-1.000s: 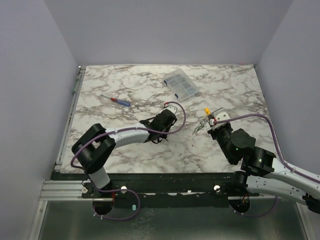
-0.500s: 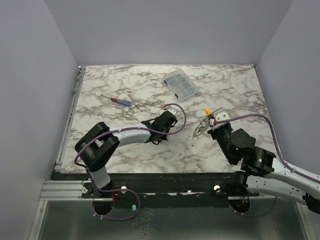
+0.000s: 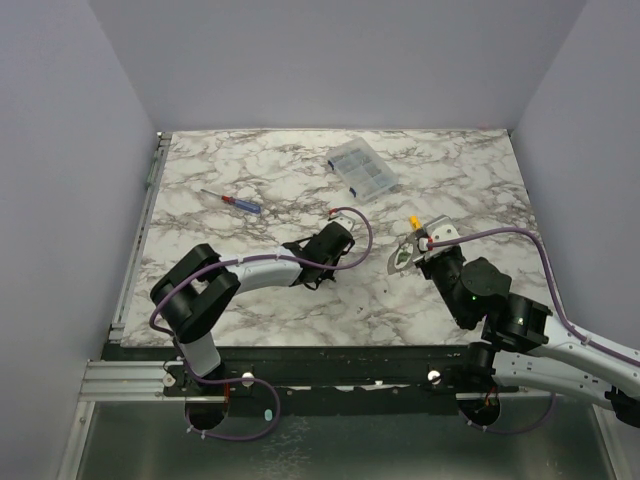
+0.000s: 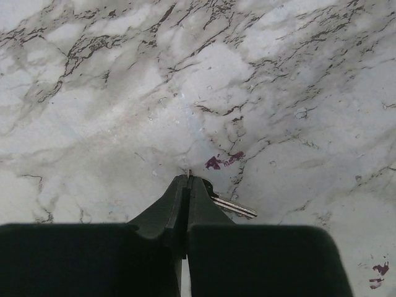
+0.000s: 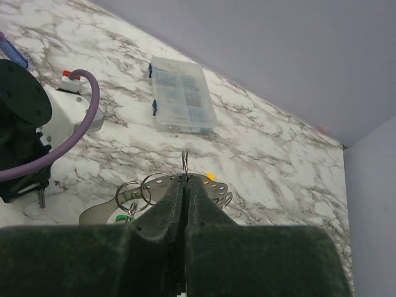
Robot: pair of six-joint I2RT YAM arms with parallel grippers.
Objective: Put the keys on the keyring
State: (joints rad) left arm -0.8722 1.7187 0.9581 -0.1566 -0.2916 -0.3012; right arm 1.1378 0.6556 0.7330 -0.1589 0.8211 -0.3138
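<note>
My left gripper point(image 4: 188, 178) is shut on a small silvery key point(image 4: 234, 207), whose blade sticks out to the right just above the marble. In the top view this gripper point(image 3: 318, 272) is near the table's middle. The right wrist view shows the key point(image 5: 40, 198) hanging below it. My right gripper point(image 5: 185, 179) is shut on a thin wire keyring point(image 5: 184, 162) that stands edge-on between the fingertips. Two more rings point(image 5: 137, 193) and a grey perforated piece point(image 5: 213, 189) hang under it. In the top view the right gripper point(image 3: 408, 255) holds this cluster right of the left gripper.
A clear compartment box point(image 3: 362, 168) lies at the back of the marble table point(image 3: 480, 190); it also shows in the right wrist view point(image 5: 180, 93). A blue and red screwdriver point(image 3: 232, 201) lies at the back left. A yellow handle point(image 3: 414, 222) is by the right gripper.
The left gripper has come down slightly and closed on the key. The right gripper and its ring cluster have barely shifted.
</note>
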